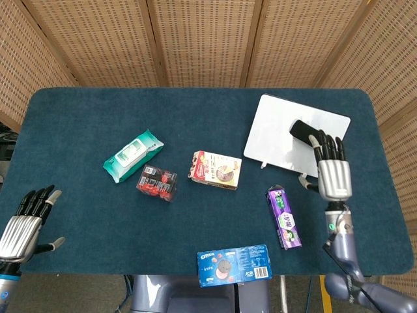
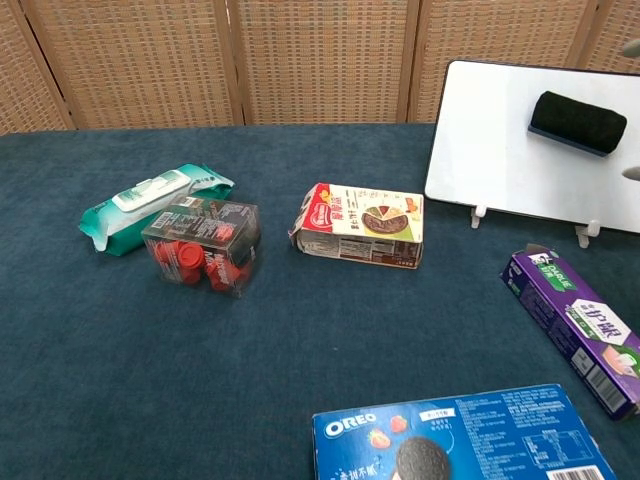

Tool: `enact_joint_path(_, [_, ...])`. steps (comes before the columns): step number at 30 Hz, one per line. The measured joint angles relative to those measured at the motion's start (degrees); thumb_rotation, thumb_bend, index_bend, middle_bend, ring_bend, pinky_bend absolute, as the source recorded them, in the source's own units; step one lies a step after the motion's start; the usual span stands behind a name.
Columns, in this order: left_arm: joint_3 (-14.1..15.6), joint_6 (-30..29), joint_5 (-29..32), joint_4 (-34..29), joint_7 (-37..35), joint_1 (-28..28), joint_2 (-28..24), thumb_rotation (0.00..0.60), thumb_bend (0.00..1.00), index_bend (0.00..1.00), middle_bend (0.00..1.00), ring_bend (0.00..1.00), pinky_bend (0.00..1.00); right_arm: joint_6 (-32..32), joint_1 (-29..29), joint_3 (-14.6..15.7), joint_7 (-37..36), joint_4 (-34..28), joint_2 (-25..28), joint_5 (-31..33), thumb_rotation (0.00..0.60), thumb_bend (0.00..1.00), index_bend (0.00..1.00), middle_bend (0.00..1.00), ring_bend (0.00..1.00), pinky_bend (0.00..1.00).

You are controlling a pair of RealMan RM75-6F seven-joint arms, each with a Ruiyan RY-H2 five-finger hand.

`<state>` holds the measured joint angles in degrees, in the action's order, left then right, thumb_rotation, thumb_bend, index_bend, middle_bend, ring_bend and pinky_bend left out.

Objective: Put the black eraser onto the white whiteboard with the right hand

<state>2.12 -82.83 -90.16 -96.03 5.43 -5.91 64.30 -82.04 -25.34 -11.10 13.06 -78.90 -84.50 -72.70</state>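
— Since you ask where it sits: the black eraser [image 1: 304, 132] lies on the white whiteboard [image 1: 273, 134], near its middle, and the board stands propped on small feet on the counter [image 1: 85, 117].

— And your right hand [image 1: 333, 176]?

— Empty, fingers straight and spread, just below the eraser at the board's near edge, not touching it. Your left hand [image 1: 26, 218] is likewise spread and holds nothing, well apart at the counter's left corner.

— If you had to lift the eraser again, how would it handle?

— My guess is light, with a soft, slightly yielding body, so it should not slip. Take it across its short sides at the middle, and press gently: the board looks thin and tilted, and a hard push may rock it on its feet.
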Motion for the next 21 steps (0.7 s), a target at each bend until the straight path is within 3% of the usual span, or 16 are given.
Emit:
enact_joint_path(3, [0.1, -0.2, -0.3, 0.0, 0.4, 0.1, 0.1, 0.6, 0.14, 0.0, 0.0, 0.0, 0.0, -2.8, 3.5, 3.8, -1.3, -2.1, 3.2, -4.1, 0.6, 0.03, 0.08, 0.0, 0.0, 0.0])
enact_joint_path(12, [0.1, -1.1, -0.4, 0.1, 2.2, 0.7, 0.6, 0.6, 0.14, 0.0, 0.0, 0.0, 0.0, -10.6, 11.4, 10.9, -1.8, -2.0, 7.0, -12.4, 0.6, 0.03, 0.08, 0.0, 0.0, 0.0])
enact_joint_path(21, [0.0, -1.1, -0.4, 0.6, 3.2, 0.8, 1.2, 0.6, 0.13, 0.0, 0.0, 0.0, 0.0, -14.5, 16.7, 13.8, -2.5, -0.2, 8.3, -16.1, 0.6, 0.04, 0.08, 0.0, 0.0, 0.0])
